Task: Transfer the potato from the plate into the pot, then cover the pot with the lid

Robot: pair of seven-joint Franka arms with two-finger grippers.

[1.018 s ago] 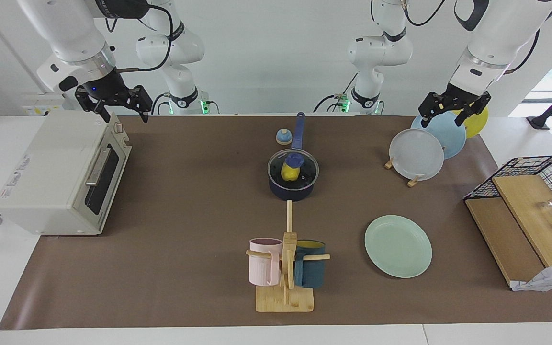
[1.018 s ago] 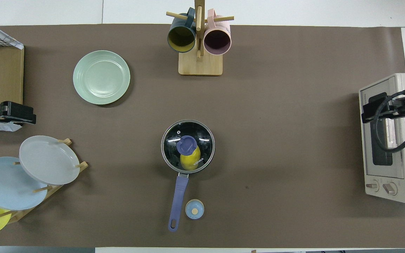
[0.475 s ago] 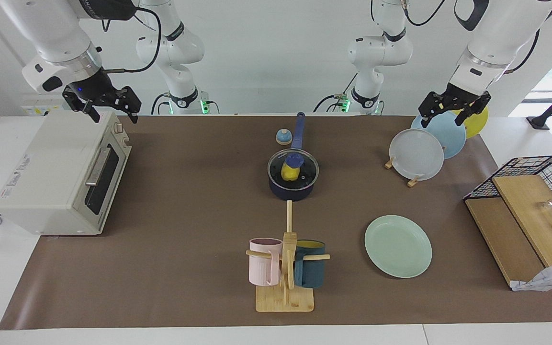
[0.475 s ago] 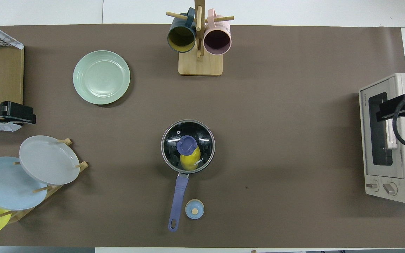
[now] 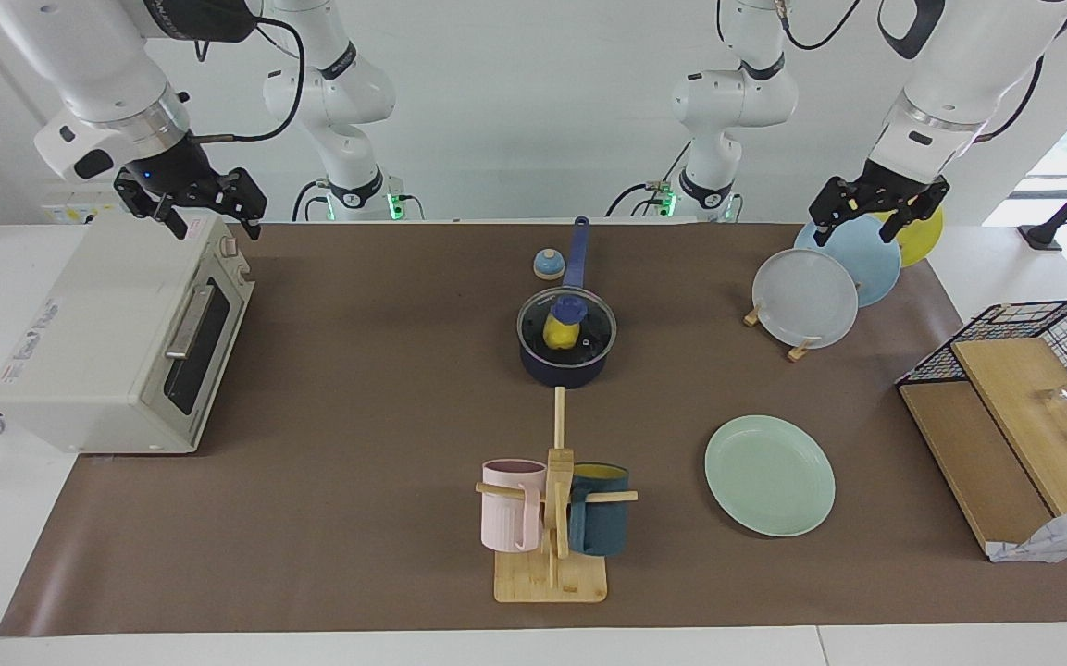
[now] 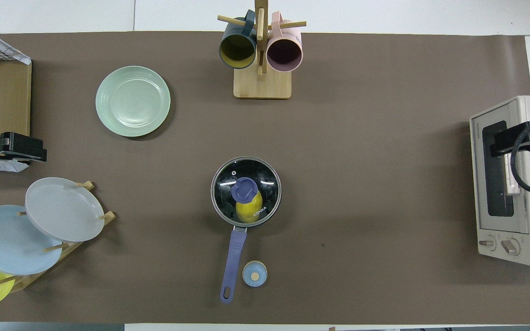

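The yellow potato (image 5: 559, 335) lies inside the dark navy pot (image 5: 563, 368) at the middle of the table. The clear glass lid (image 5: 591, 324) with its blue knob sits on the pot. In the overhead view the potato (image 6: 247, 212) shows through the lid (image 6: 265, 184), and the pot's handle (image 6: 233, 257) points toward the robots. The mint-green plate (image 5: 769, 474) (image 6: 133, 101) is bare, farther from the robots, toward the left arm's end. My right gripper (image 5: 217, 229) (image 6: 499, 143) is open and empty over the toaster oven. My left gripper (image 5: 852, 239) (image 6: 39, 154) is open and empty high beside the plate rack.
A toaster oven (image 5: 117, 342) stands at the right arm's end. A rack holds grey-white, light blue and yellow upright plates (image 5: 806, 298). A mug tree (image 5: 552, 504) holds pink and teal mugs. A small blue bell (image 5: 548, 265) sits beside the pot's handle. A wire basket with boards (image 5: 1023, 398) stands at the left arm's end.
My right gripper has moved from the oven's front corner toward the right arm's end, over the oven's top. The left arm, pot, lid and potato have not moved.
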